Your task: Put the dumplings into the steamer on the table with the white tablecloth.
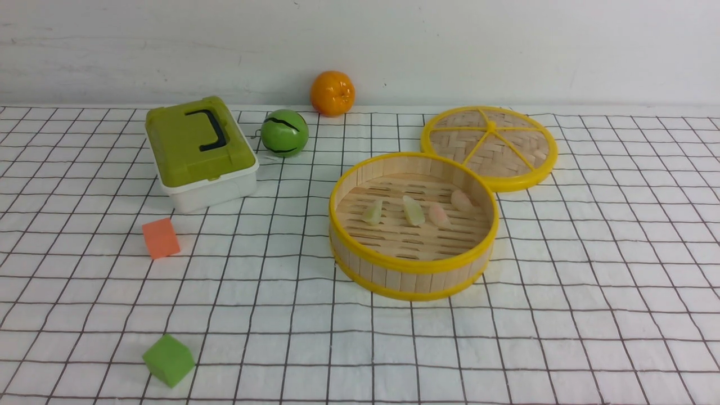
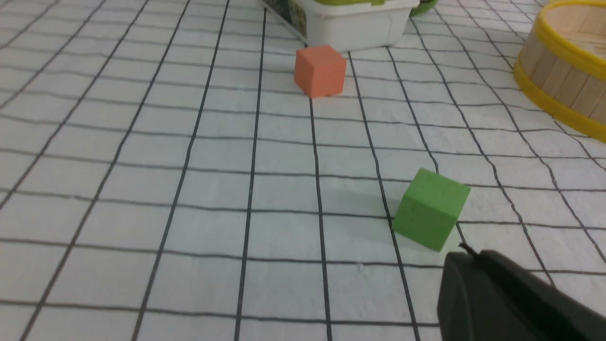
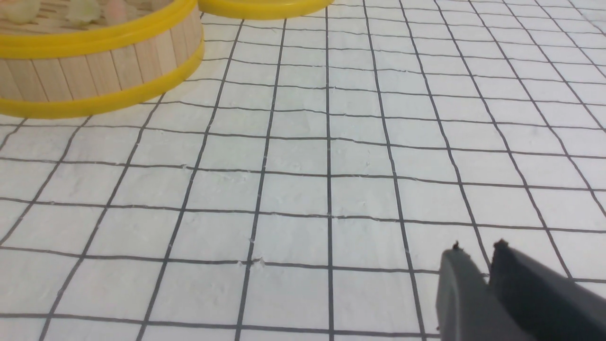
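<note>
The steamer [image 1: 413, 265] stands on the white tablecloth [image 1: 590, 292] right of centre. Inside it, on the slatted floor, lie two pale green dumplings [image 1: 372, 212] [image 1: 413, 210] and two pinkish dumplings [image 1: 439, 214] [image 1: 461, 199]. Neither gripper shows in the front view. In the left wrist view my left gripper [image 2: 473, 254] is shut and empty, low over the cloth, with the steamer's wall [image 2: 563, 61] well away from it. In the right wrist view my right gripper [image 3: 478, 252] is partly open and empty over bare cloth, far from the steamer [image 3: 94, 66]; some dumplings [image 3: 83, 9] show inside.
The woven lid [image 1: 489, 145] lies behind the steamer on the right. A green-lidded box [image 1: 197, 152], a green ball [image 1: 284, 133] and an orange [image 1: 332, 93] stand at the back left. An orange cube [image 1: 161, 238] and a green cube [image 1: 169, 360] lie front left; the green cube [image 2: 431, 215] is just beyond my left gripper.
</note>
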Motion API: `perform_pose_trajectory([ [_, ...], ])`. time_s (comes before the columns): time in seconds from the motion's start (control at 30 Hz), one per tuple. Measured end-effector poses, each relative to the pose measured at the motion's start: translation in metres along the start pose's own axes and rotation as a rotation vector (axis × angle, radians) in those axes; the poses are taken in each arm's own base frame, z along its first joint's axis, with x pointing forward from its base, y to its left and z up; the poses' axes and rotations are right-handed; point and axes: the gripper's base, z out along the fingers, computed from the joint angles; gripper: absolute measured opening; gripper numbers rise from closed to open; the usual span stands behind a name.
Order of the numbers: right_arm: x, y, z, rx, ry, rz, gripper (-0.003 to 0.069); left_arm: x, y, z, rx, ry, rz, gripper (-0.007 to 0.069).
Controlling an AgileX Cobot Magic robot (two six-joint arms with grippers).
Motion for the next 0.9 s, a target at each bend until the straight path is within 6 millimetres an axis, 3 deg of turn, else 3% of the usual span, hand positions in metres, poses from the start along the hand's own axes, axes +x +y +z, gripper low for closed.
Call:
perform_pose_trajectory([
  [0.9,0.0001,0.0,0.0,0.0,0.001,-0.001,0.0128,0.0019,0.0016,0.0,-0.018,0.021,0.004,-0.0013],
])
